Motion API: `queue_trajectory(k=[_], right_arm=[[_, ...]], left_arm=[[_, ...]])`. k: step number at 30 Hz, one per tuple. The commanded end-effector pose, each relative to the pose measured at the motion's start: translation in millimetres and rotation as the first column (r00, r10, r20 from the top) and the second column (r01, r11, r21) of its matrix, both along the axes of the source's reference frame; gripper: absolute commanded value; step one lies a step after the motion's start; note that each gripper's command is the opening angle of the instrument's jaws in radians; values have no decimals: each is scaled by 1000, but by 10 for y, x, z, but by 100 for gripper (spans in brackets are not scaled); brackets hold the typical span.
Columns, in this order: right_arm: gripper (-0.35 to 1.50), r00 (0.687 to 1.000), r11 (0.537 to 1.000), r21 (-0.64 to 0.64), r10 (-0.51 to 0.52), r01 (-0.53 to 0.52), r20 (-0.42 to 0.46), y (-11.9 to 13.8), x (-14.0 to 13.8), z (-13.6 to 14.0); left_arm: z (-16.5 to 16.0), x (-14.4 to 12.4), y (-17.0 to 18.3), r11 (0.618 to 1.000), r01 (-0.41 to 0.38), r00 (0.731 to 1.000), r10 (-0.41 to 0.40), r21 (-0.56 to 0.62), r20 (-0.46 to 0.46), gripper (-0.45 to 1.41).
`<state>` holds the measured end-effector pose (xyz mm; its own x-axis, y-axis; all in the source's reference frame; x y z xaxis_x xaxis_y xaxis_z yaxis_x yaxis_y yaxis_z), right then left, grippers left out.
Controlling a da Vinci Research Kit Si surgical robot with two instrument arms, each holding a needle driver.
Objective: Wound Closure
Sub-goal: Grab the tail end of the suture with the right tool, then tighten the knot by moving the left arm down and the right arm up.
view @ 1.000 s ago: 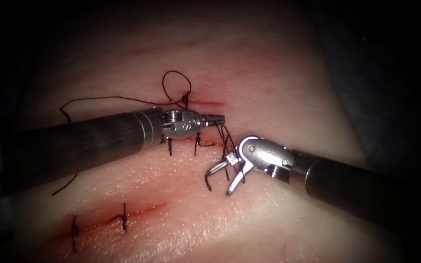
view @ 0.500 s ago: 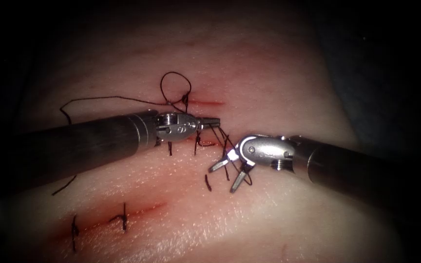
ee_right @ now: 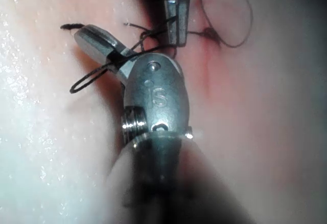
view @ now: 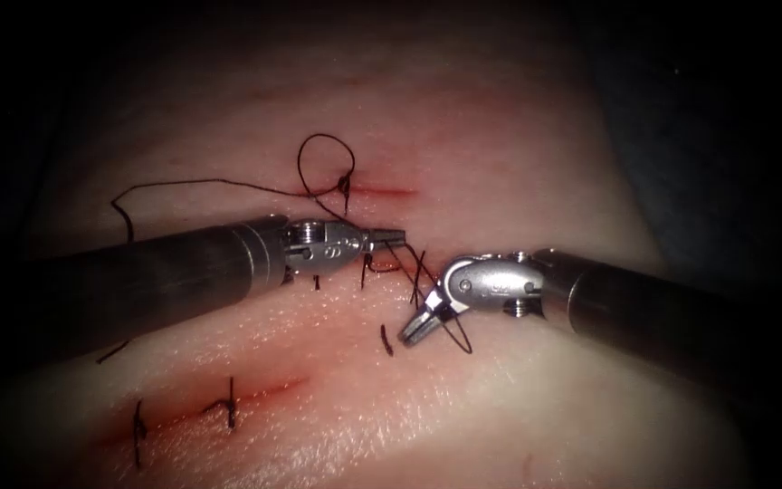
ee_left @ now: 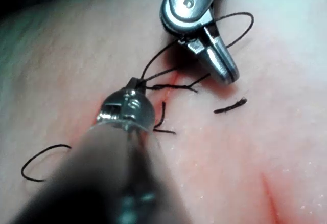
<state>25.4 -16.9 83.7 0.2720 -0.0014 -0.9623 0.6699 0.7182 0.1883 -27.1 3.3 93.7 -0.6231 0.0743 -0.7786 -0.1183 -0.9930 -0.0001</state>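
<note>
Currently my right hand (view: 416,328) has closed on the thread (view: 450,333) | left hand (view: 393,235) clamps thread over the cut (view: 382,266) in the tissue (view: 337,435) | I see part of the needle | I would keep tension even, low.

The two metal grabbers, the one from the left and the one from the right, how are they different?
The left tool points level toward the right; the right tool tips down toward the left. The left tool's tip sits by the cut among the stitches; the right tool's tip sits lower on the tissue, with a thread loop around it. Both have shut jaws on thread.
</note>
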Motion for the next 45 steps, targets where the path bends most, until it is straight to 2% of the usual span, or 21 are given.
queue_trajectory(k=[1, 8, 16, 17, 19, 20, 23, 24, 26, 29, 35, 45], right_arm=[[-35, 1000, 1000, 9, 4, -4, 4, 8, 8, 1], [-35, 998, 995, 80, 59, -56, -33, 26, 2, -5], [-35, 991, 976, 182, 127, -117, -49, 53, -6, -1], [-35, 989, 971, 203, 138, -127, -44, 57, -8, 2], [-35, 989, 969, 210, 142, -130, -43, 59, -8, 4], [-35, 987, 963, 228, 154, -142, -37, 63, -10, 9], [-35, 986, 956, 250, 166, -153, -32, 66, -11, 13], [-35, 984, 948, 273, 175, -162, -23, 70, -12, 18], [-35, 984, 946, 279, 177, -164, -20, 72, -12, 20], [-35, 982, 939, 296, 186, -175, -10, 82, -16, 32], [-35, 980, 937, 293, 199, -191, 1, 94, -20, 49], [-35, 980, 941, 280, 199, -192, 3, 104, -25, 74]], left_arm=[[4, -4, 2, 1000, 1, 1000, -1, -4, -5, -45], [-3, 11, -26, 1000, 1, 999, -2, -25, -43, -45], [-11, 42, -106, 1000, 2, 998, -4, -31, -70, -45], [-19, 51, -126, 1000, 3, 997, -4, -9, -79, -45], [-24, 55, -134, 1000, 3, 998, -2, 13, -61, -45], [-37, 65, -153, 999, -6, 999, 8, 45, -34, -45], [-49, 72, -169, 998, -11, 1000, 13, 64, -27, -45], [-64, 78, -190, 995, -35, 999, 36, 92, -9, -45], [-71, 80, -199, 993, -51, 999, 51, 103, 1, -45], [-108, 89, -243, 979, -127, 992, 123, 157, 36, -45], [-144, 107, -265, 962, -187, 982, 179, 197, 56, -45], [-175, 139, -284, 929, -249, 969, 240, 274, 66, -45]])
